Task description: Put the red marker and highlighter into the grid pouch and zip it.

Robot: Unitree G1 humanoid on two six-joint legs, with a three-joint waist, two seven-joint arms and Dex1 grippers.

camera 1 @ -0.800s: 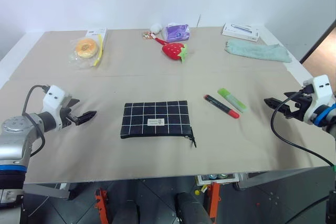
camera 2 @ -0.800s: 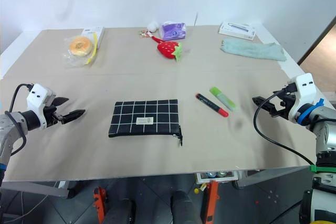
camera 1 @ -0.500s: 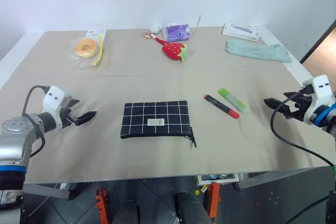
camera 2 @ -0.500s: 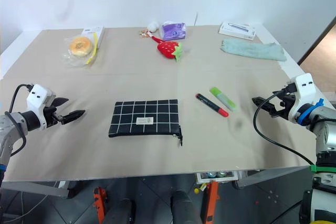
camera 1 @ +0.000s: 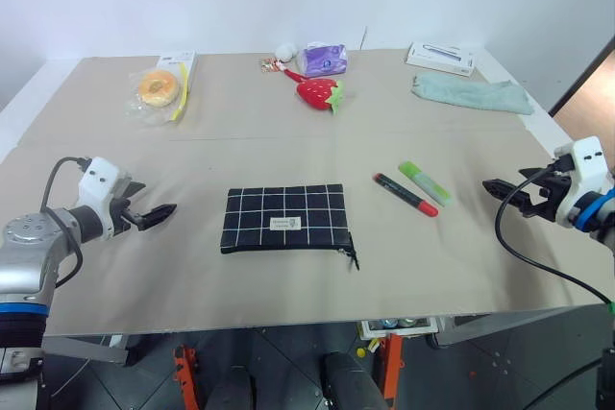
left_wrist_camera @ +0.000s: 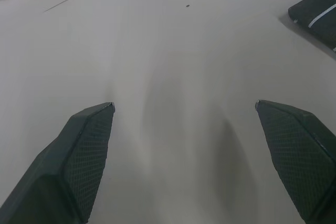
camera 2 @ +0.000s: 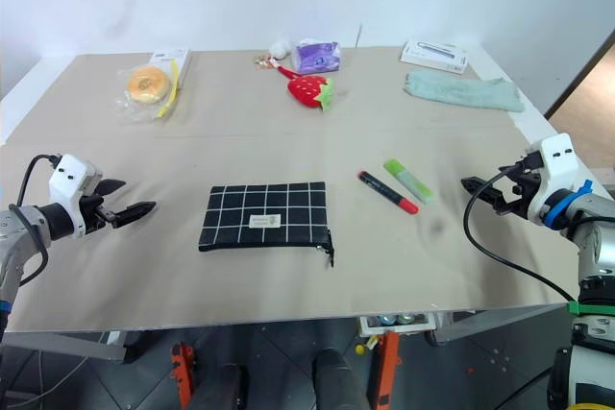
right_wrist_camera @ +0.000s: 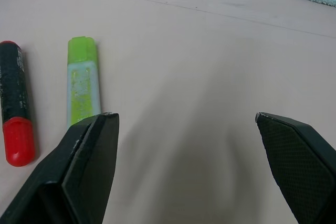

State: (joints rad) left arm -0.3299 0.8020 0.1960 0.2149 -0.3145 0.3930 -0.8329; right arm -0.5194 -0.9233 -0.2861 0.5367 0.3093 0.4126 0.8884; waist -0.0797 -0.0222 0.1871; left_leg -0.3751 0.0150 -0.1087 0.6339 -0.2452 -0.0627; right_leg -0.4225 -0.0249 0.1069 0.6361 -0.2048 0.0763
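With both grippers hovering wide open and empty, the right gripper [camera 1: 492,186] is sitting nearer the red marker [camera 1: 405,194] and highlighter [camera 1: 425,182], lying side by side diagonally on the surface [camera 1: 240,132], while the left gripper [camera 1: 165,209] is facing the closed grid pouch [camera 1: 284,219].

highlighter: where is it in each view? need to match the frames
Left eye view: highlighter right of centre, beside the red marker, on its far right side.
Right eye view: right of centre, same pairing.
Left wrist view: not in it; a corner of the grid pouch is.
Right wrist view: beside the claw's finger, next to the marker.
Shared landmark: the red marker.
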